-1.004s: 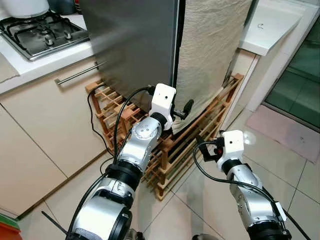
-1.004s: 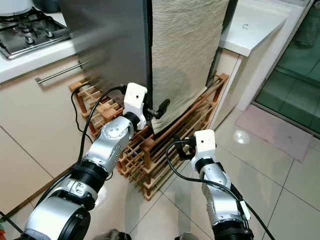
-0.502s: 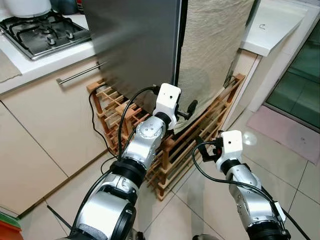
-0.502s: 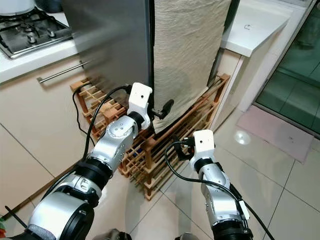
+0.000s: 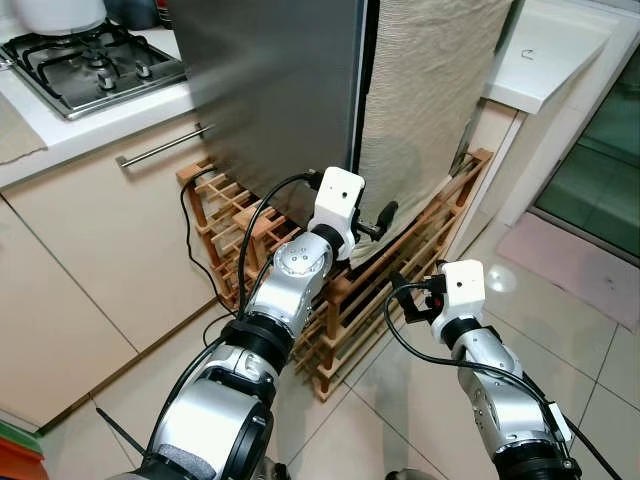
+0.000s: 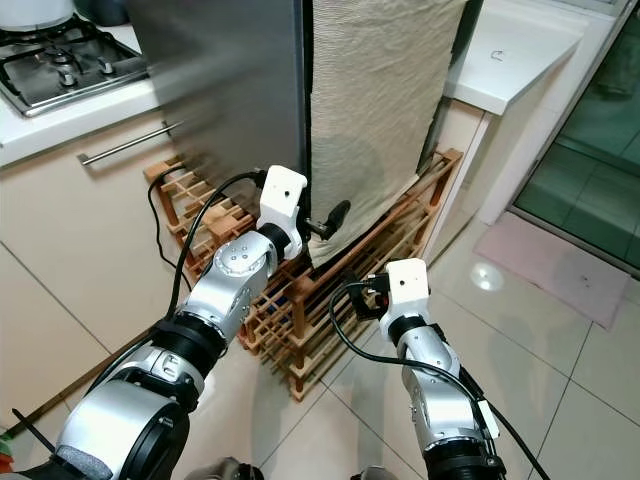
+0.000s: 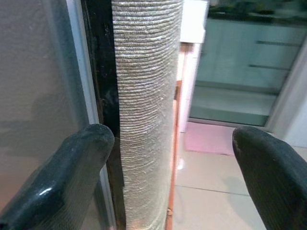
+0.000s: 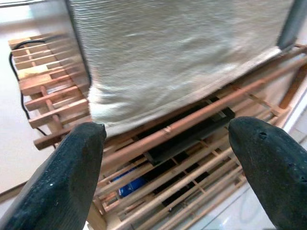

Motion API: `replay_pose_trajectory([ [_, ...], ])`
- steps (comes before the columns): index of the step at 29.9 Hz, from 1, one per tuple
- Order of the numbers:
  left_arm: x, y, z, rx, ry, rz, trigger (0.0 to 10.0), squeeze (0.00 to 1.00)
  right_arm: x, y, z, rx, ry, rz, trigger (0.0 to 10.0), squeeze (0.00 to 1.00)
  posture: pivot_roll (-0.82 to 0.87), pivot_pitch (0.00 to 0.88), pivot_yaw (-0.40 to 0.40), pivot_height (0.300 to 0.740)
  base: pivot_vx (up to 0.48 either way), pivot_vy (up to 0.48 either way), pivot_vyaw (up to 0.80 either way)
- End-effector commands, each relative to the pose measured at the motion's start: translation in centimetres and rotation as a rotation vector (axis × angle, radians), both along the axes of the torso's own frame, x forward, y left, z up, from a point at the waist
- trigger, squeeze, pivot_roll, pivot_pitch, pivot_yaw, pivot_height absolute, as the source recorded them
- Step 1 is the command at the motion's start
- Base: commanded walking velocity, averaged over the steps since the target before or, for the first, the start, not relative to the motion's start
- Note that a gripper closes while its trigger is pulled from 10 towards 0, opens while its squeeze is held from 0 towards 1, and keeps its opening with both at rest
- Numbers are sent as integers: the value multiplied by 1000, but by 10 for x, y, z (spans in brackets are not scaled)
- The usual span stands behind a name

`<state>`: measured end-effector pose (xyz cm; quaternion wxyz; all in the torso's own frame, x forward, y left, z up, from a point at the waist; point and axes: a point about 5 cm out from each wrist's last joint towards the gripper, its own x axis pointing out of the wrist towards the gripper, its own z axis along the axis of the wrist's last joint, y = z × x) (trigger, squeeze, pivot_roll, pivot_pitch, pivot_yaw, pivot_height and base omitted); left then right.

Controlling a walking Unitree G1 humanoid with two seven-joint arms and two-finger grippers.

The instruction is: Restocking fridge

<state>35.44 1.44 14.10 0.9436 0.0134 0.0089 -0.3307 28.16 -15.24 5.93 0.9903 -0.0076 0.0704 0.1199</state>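
Here the left gripper [image 5: 378, 218], fingers spread wide, reaches at the fridge [image 5: 270, 90] door edge beside the hanging cloth [image 5: 425, 90], probably to pull it open. The right gripper [image 5: 398, 290] waits open above the wooden rack [image 5: 440, 215].

The left gripper [image 5: 385, 217] reaches the cloth-draped fridge door [image 5: 425, 110] edge above the wooden rack [image 5: 400, 280].
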Motion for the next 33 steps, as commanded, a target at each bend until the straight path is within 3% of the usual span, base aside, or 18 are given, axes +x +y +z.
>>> replay_pose_trajectory([
  [1, -15, -38, 11, 1, -33, -203, 10000, 0, 4, 3, 4, -4, -8, 22, 10000, 0, -91, 0, 13, 730, 0, 0, 0],
  [3, -17, -41, 12, -1, -36, -237, 10000, 0, 4, 3, 4, -5, -7, 24, 10000, 0, -91, 0, 13, 730, 0, 0, 0],
  [5, -26, -50, 15, -39, -35, -341, 10000, 0, 5, 3, 4, -7, -6, 27, 10000, 0, -92, 0, 10, 730, 0, 0, 0],
  [11, -31, -53, 20, -108, -14, -391, 10000, 0, 4, 2, 3, -10, -2, 31, 10000, 0, -91, 0, 6, 730, 0, 0, 0],
  [16, -31, -52, 22, -115, -14, -396, 10000, 0, 4, 3, 3, -10, 1, 35, 10000, 0, -90, 0, 5, 730, 0, 0, 0],
  [24, -19, -31, 22, -91, -45, -256, 10000, 0, 2, 4, -1, -10, 15, 39, 10000, 0, -92, 0, 1, 730, 0, 0, 0],
  [28, -2, -9, 24, -84, -73, -59, 10000, 0, 1, 3, -1, -12, 18, 40, 10000, 0, -88, 0, -3, 730, 0, 0, 0],
  [33, 5, 3, 24, -76, -70, 24, 10000, 0, 1, 2, -2, -15, 20, 39, 10000, 0, -88, 0, -3, 730, 0, 0, 0],
])
